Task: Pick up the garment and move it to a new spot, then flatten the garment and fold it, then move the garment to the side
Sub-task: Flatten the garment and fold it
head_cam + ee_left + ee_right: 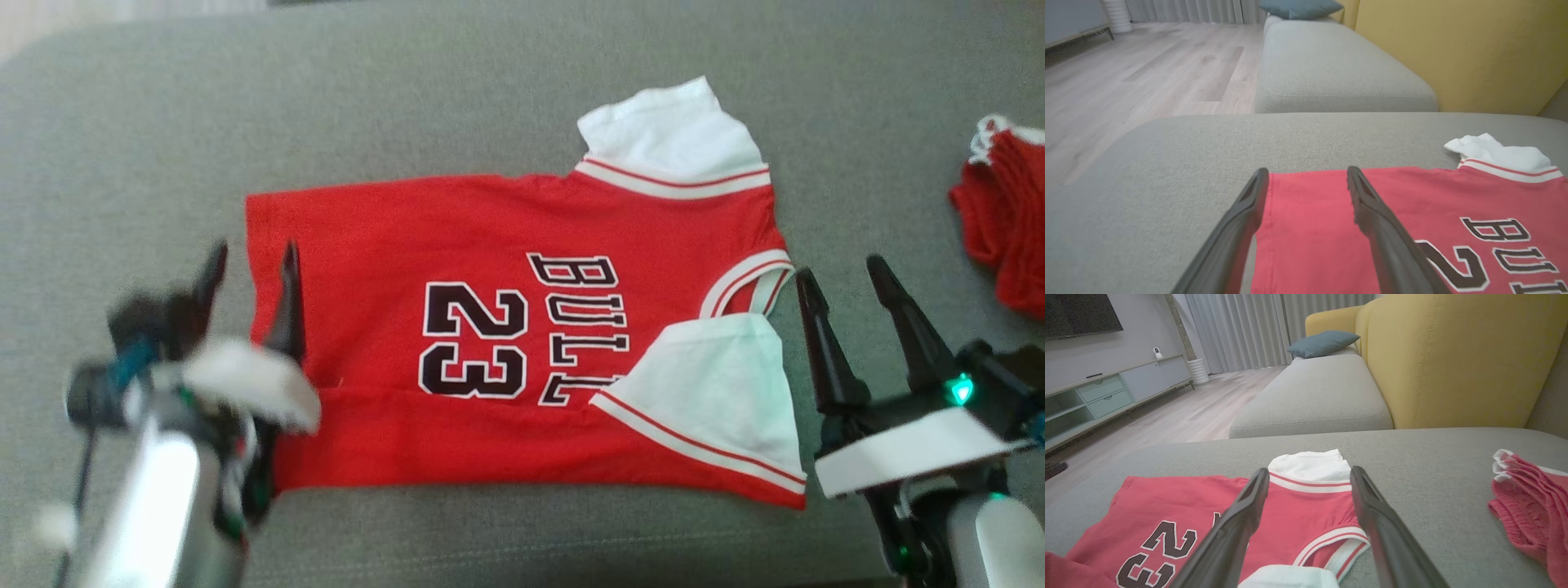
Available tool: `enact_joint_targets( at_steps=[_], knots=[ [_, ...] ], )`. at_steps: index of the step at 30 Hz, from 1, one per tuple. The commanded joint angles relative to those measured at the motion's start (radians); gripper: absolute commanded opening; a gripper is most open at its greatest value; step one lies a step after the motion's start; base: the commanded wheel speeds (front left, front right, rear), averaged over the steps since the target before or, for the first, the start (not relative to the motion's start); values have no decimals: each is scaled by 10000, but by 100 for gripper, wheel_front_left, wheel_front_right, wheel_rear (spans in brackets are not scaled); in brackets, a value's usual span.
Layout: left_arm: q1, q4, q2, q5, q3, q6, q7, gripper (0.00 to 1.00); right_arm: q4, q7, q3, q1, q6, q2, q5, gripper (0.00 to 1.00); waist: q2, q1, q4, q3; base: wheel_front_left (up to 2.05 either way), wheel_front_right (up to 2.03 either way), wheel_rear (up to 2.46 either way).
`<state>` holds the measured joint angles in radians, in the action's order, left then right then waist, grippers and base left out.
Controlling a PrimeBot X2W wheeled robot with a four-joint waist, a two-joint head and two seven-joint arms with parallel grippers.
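A red jersey (506,327) with white sleeves and a black "BULLS 23" print lies spread on the grey cushion (490,106), its near sleeve folded in over the front and its near long edge turned over. My left gripper (253,257) hovers open at the jersey's hem end, one finger over the red cloth (1306,228) and one over the cushion. Beside the collar and the folded sleeve, my right gripper (845,273) stands open with nothing between its fingers; in the right wrist view the jersey (1298,506) lies just ahead of it.
A second bunched red garment (1008,220) with white trim lies at the right on the cushion, also in the right wrist view (1531,514). Beyond are another grey seat (1310,396), a yellow backrest (1453,355), a teal pillow (1323,342) and wooden floor (1126,81).
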<state>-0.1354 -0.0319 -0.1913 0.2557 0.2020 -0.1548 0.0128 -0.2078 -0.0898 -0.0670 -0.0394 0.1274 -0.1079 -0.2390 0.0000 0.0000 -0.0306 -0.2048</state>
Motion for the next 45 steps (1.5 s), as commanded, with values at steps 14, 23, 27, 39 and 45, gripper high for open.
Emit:
enact_joint_targets(
  at_steps=[14, 23, 27, 39, 45],
  knots=[
    [-5135, -5310, -1237, 1285, -826, 1245, -3060, 100, 101, 254, -649, 1128, 33, -28, -326, 100, 0, 0, -700, -1303, 0, 0, 0],
    [-5964, -6889, -1304, 1629, -670, 1788, -3860, 6, 364, 354, -546, 1263, 33, -104, -462, 100, 0, 0, -757, -1429, 0, 0, 0],
    [-6163, -7085, -1318, 1557, -563, 1889, -3516, 0, 683, 250, -433, 1508, 33, -330, -657, 100, 0, 0, -739, -1473, 0, 0, 0],
    [-7120, -7001, -686, 1448, -110, 2019, -2765, 0, 3345, -309, -343, 4881, 33, -1915, -1950, 100, 0, 0, 163, -2202, 0, 0, 0],
    [-7752, -7070, -224, 1415, 219, 2182, -2503, 0, 5367, -1040, -1250, 7217, 33, -2652, -2614, 100, 0, 0, 791, -2713, 0, 0, 0]
  ],
)
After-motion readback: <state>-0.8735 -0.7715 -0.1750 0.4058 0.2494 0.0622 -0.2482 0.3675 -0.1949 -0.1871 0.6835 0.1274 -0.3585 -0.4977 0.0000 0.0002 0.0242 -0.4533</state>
